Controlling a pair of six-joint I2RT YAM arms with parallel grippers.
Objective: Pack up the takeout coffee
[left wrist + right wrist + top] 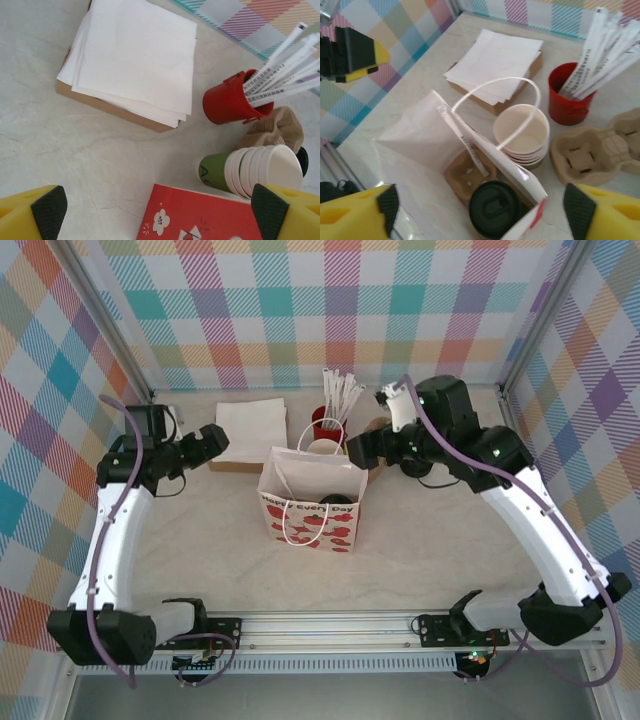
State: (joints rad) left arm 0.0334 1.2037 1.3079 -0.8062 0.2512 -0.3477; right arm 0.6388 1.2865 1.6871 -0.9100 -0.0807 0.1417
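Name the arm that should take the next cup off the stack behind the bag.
Right, probably: the right gripper, open, hangs beside the cup stack, above the bag's back edge. The left gripper, also open, sits farther off by the napkins.

One bag (310,520), one red cup (227,102), one stack of cups (250,172)

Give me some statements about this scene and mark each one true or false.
1. A black-lidded cup stands inside the gift bag. True.
2. The stack of green paper cups is inside the bag. False: it stands on the table, outside the bag.
3. The red cup holds white wrapped sticks. True.
4. The right gripper is shut on a cup. False: it is open and holds nothing.
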